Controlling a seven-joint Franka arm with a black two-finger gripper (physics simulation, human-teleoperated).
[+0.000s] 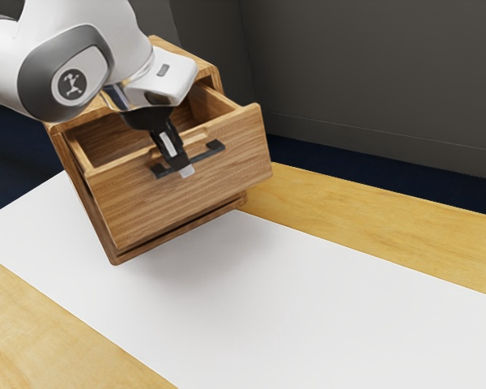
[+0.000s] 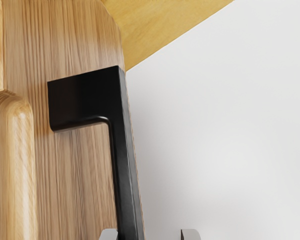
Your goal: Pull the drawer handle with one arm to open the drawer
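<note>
Gripper [image 1: 178, 162] fingers parted astride the black handle [image 1: 211, 148]; drawer [image 1: 202, 188] stands pulled out of its cabinet [image 1: 204, 74]

Honey-brown grained wood drawer [image 1: 219, 188], black handle [image 1: 207, 151]; plain white sheet [image 1: 251, 300] on a pale wood table [image 1: 389, 227]; white-and-grey arm [image 1: 32, 40].

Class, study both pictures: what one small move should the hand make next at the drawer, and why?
Probably a short pull straight outward. The hand straddles the black handle, open around its bar, and the drawer stands partly out of its cabinet, so more travel seems left.
</note>
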